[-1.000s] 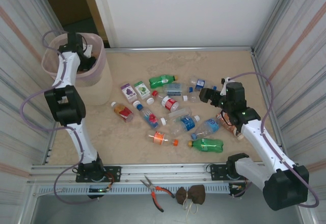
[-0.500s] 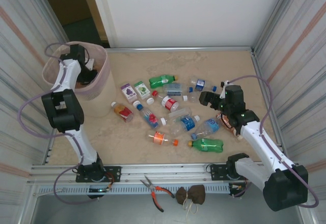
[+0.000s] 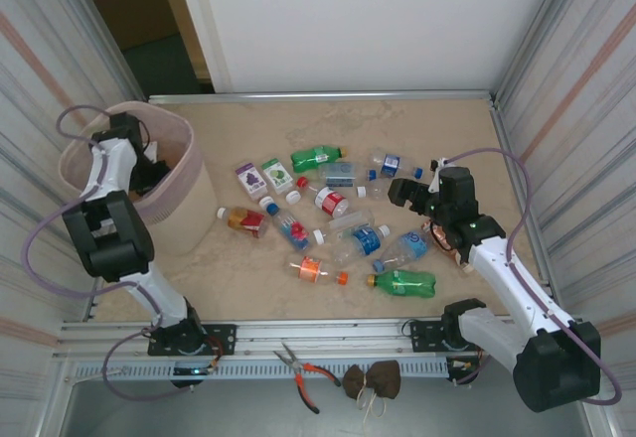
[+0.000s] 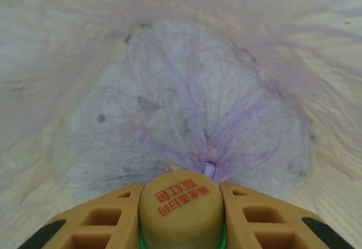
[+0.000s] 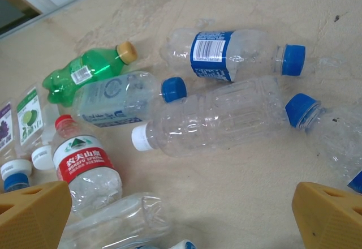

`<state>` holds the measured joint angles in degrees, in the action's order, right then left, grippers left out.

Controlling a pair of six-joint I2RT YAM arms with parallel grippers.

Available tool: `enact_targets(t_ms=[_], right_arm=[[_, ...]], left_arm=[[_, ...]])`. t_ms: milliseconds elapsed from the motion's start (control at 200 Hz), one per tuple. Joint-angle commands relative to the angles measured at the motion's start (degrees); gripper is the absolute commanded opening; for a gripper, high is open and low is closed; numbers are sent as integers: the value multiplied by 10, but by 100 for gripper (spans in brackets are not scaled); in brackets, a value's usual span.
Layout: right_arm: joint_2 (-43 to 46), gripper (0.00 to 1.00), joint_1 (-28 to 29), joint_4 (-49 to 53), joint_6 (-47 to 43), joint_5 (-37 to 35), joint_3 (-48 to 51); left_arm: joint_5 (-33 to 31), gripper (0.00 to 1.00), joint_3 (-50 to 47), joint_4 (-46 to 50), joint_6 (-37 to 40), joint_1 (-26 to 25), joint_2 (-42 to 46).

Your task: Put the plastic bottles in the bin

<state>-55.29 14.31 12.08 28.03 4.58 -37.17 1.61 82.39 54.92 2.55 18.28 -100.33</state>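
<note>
1. Orange fingers [image 4: 107,218] of the left gripper [image 4: 181,222] are clamped on the tan cap [image 4: 181,195] of a held bottle [image 4: 180,239]. We read red characters on the cap and see a sliver of green plastic beneath it.
2. Past the cap lies the pale, scuffed floor of the bin [image 4: 186,90]. From above, we see this gripper reaching down inside the pink bin, which stands at the left edge of the table [image 3: 447,129].
3. Across the table, the right gripper [image 5: 181,206] is spread wide and grips nothing. Its two fingers [image 5: 34,209] frame a clear bottle and bare tabletop.
4. Just ahead of it lies a clear bottle [image 5: 220,116] with a white cap. Alongside that is a blue-labelled bottle [image 5: 237,54], to the left a green bottle [image 5: 85,73], and near the left finger a red-labelled bottle [image 5: 85,167].
5. Seen from above, the loose bottles [image 3: 363,241] lie scattered mid-table, the nearest one right beside the bin.
</note>
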Motion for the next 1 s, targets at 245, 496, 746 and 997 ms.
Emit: enact_targets(t_ms=[245, 496, 746, 997], right_arm=[[12, 99, 13, 1, 11, -1, 7], [27, 99, 14, 13, 11, -7, 1], [38, 99, 14, 25, 10, -10, -5], [45, 99, 14, 37, 6, -12, -15]], left_arm=[[9, 24, -39, 1, -38, 43, 61], [80, 50, -24, -10, -45, 40, 107], [136, 55, 23, 2, -57, 33, 152], [188, 55, 79, 19, -78, 15, 195]])
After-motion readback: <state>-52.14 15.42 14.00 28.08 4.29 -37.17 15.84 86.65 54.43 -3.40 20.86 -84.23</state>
